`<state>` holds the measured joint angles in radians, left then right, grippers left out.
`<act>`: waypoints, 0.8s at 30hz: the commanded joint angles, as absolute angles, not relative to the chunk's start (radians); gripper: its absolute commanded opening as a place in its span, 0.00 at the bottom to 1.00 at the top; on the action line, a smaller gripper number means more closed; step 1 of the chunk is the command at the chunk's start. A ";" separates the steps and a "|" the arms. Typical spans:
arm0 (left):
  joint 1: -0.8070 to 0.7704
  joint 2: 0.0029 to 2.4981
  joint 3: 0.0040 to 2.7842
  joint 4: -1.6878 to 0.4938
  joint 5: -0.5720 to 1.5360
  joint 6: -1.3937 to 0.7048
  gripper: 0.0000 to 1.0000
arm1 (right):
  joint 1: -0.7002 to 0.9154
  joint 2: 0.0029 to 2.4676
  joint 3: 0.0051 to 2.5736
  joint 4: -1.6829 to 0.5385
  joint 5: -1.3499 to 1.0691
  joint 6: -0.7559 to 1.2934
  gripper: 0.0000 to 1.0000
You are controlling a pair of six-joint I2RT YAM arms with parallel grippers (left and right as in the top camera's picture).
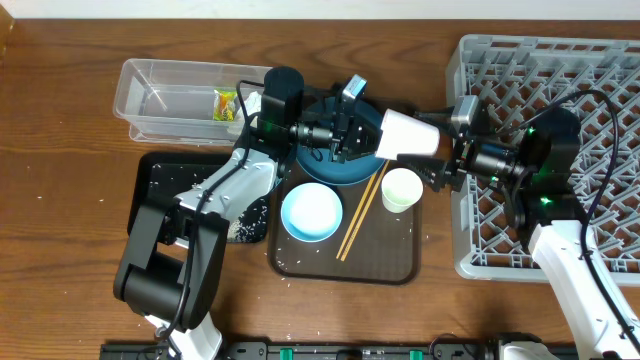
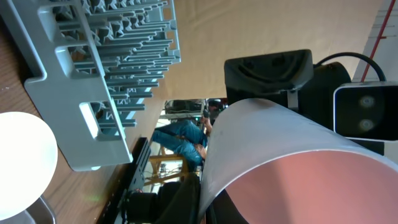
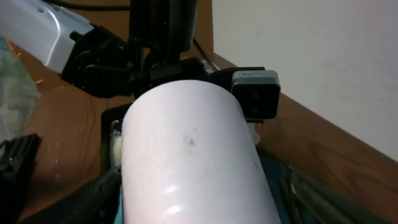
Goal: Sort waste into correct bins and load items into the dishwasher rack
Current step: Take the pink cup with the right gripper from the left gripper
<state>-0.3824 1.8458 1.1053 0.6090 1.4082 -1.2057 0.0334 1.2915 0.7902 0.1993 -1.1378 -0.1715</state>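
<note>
A white cup with a pink inside hangs on its side above the brown tray, mouth to the left. My left gripper is shut on its rim; the left wrist view shows the pink inside and a finger at the wall. My right gripper is open, its fingers on either side of the cup body with a narrow gap on one side. The second white cup, the light-blue bowl and the chopsticks lie on the tray. The blue plate is under the left gripper.
The grey rack stands at the right and also shows in the left wrist view. The clear tub holds the yellow-green wrapper. The black tray holds rice. Grains dot the brown tray.
</note>
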 commanded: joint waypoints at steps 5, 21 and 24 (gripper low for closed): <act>-0.379 1.837 1.112 0.615 1.467 -1.211 0.06 | 0.046 1.292 0.804 0.194 -1.160 -0.170 0.83; -0.361 1.837 1.112 0.616 1.473 -1.192 0.39 | 0.045 1.292 0.804 0.173 -1.178 -0.169 0.53; -0.349 1.837 1.112 0.615 1.474 -1.083 0.45 | 0.045 1.293 0.804 0.136 -1.143 -0.169 0.49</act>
